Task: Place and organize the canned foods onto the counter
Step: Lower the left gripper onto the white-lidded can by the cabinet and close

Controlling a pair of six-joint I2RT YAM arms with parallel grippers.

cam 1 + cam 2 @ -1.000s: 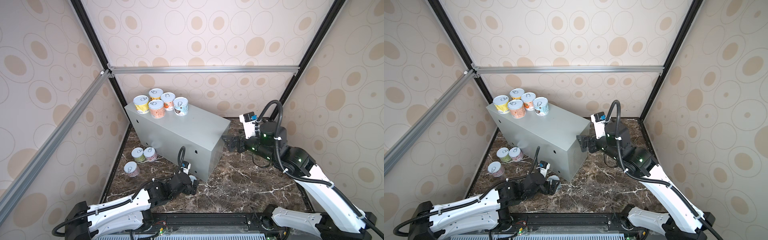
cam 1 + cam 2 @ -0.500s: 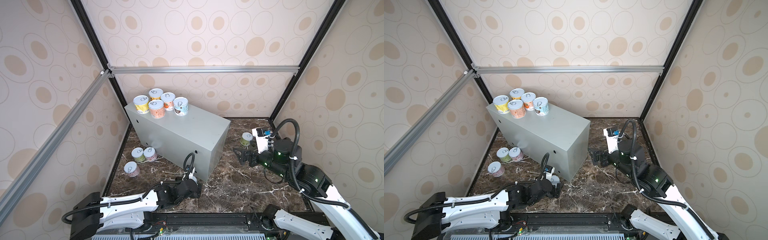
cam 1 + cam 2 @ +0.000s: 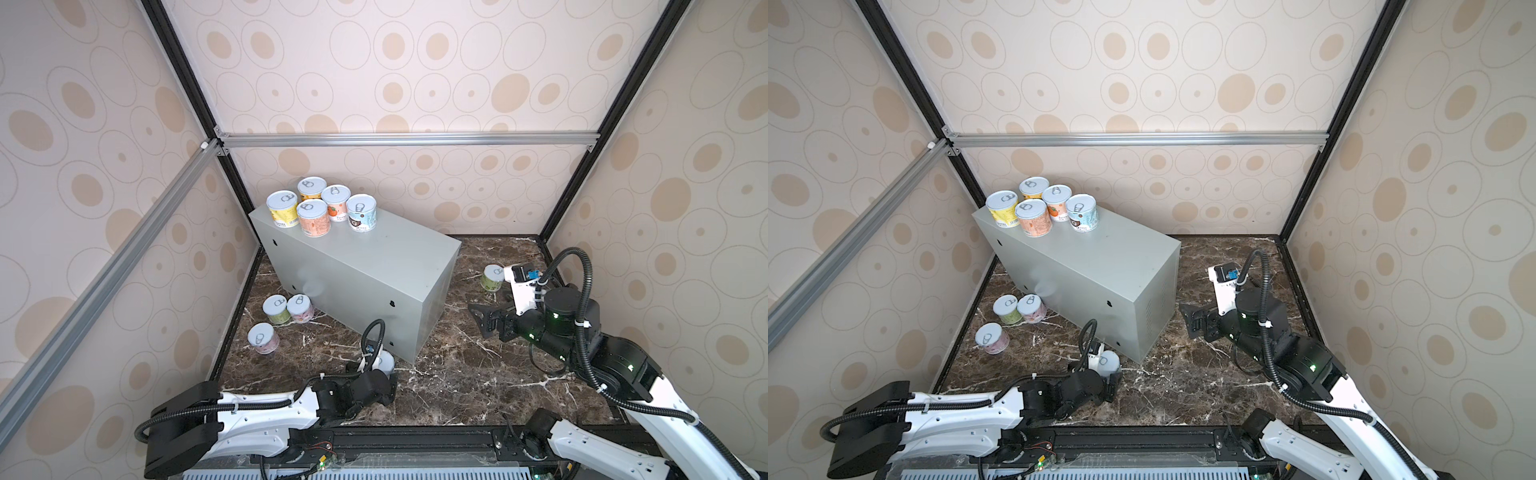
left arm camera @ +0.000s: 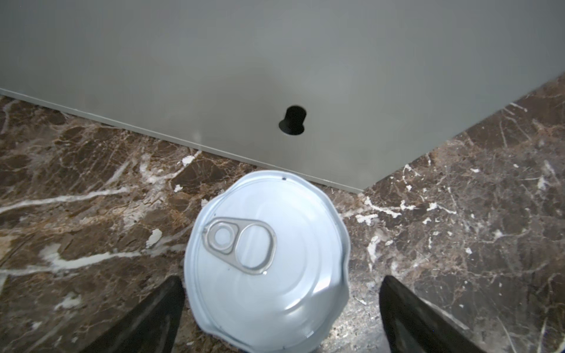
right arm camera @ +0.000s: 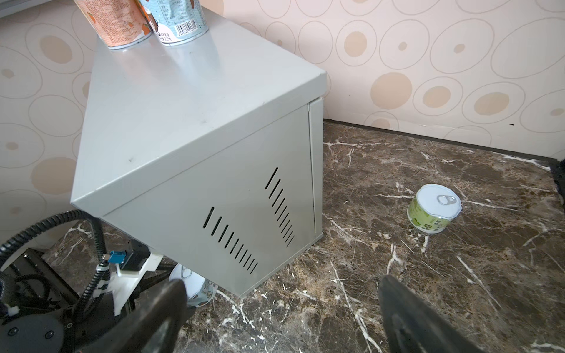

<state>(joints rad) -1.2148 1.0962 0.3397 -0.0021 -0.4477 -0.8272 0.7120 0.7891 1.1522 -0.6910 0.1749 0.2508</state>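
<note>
Left gripper [image 4: 279, 284] gapes wide astride a floor can [image 4: 266, 259] by the counter [image 4: 275, 61]; next it should squeeze, lift and shelve it, while the right gripper [image 5: 281, 287] hangs wide and empty.

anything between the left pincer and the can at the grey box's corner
Nothing visible. In the left wrist view the left pincer is open, with a finger on each side of the can and only bare floor in the gaps. The counter stands close behind the can.

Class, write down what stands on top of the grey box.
Five cans cluster at the far end of the box: yellow can, peach can, blue can, orange-fruit can, rear can. The rear can's label is mostly covered by the others.
</note>
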